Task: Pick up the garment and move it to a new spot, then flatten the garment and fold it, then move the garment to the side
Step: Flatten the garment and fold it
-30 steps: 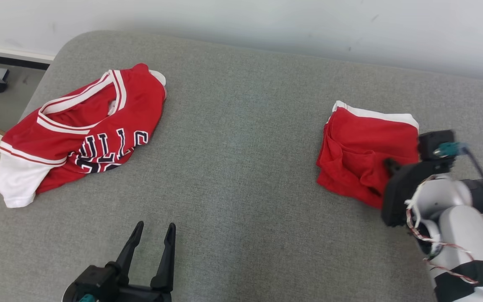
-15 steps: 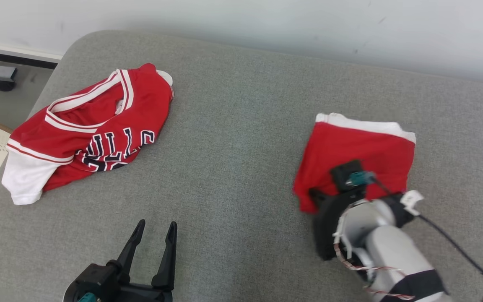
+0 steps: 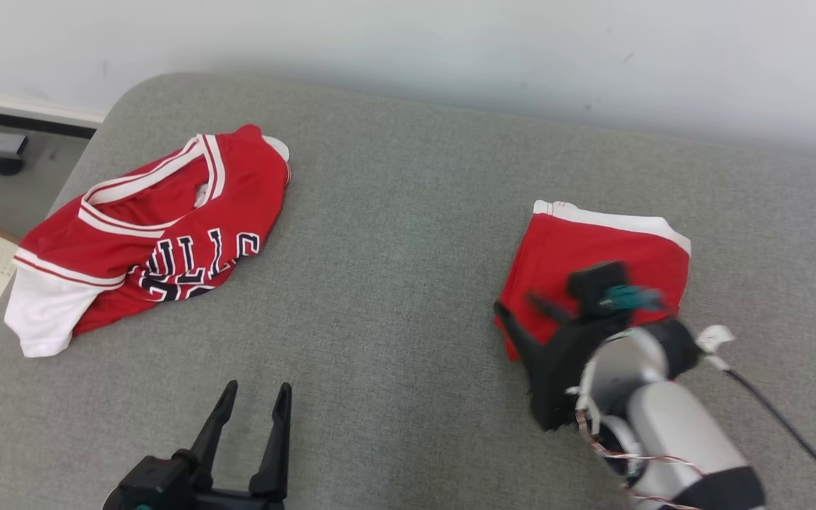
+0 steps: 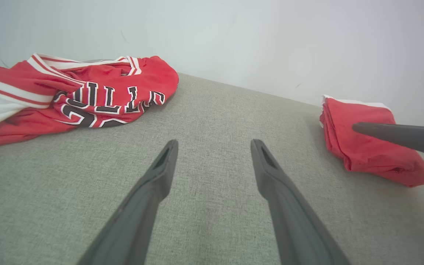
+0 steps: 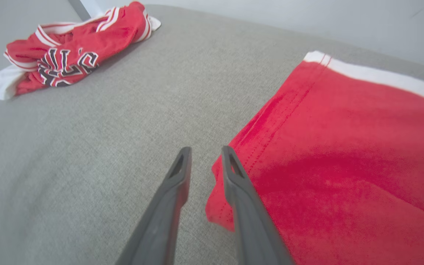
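Folded red shorts (image 3: 596, 244) lie toward the grey cushion's (image 3: 394, 283) right edge, seemingly set aside, so the right gripper (image 3: 516, 304) hovers at their corner, jaws parted and empty; the left gripper (image 3: 257, 387) rests spread.

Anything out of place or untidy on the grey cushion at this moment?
Yes: the red jersey with black lettering lies crumpled and unfolded at the left end of the grey fabric cushion, its white sleeve close to the edge. The folded red garment with a white band on the right looks neat.
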Tool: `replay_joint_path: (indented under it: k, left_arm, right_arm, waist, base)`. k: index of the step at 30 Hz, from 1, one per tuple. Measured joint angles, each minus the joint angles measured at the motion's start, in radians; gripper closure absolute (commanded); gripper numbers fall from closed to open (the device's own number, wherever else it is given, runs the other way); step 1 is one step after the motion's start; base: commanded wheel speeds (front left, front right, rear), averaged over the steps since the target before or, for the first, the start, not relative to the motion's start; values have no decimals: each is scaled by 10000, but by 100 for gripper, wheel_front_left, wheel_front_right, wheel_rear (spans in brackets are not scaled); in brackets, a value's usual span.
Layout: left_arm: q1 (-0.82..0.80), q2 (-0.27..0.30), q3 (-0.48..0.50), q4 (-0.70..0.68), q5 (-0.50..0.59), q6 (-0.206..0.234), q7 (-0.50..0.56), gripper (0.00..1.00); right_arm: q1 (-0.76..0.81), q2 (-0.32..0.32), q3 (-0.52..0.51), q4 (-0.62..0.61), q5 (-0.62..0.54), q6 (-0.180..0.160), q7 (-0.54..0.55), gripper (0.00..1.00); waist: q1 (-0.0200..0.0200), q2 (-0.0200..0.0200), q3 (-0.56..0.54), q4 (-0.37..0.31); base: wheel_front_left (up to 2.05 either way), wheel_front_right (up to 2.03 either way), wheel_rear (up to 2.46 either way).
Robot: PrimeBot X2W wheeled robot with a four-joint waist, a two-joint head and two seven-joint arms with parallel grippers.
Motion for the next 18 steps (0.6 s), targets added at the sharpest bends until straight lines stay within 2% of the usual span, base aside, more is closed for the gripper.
replay_joint_path:
  k: [1,10,14,18]
  left_arm:
    - [0,0,0,0,0,0,0,0]
    - [282,-25,715,-322,343,169,0,0]
    - [372,-50,1080,-506,690,242,0,0]
    - [655,-111,1492,-777,1043,301,0,0]
  right_arm:
    - [0,0,0,0,0,0,0,0]
    - [2122,201,-2585,-2546,-453,0,-1599,0]
    - [3022,297,-3359,-2867,-662,0,-2646,0]
    - [3616,403,-3707,-2713,-566,0,-3616,0]
  waist:
    - [0,0,0,0]
    - [-1,0,-402,-449]
    - [-1,0,-614,-719]
    - [-1,0,-875,-996]
  base:
    - [0,0,0]
    - [0,0,0]
    - [0,0,0]
    - [0,0,0]
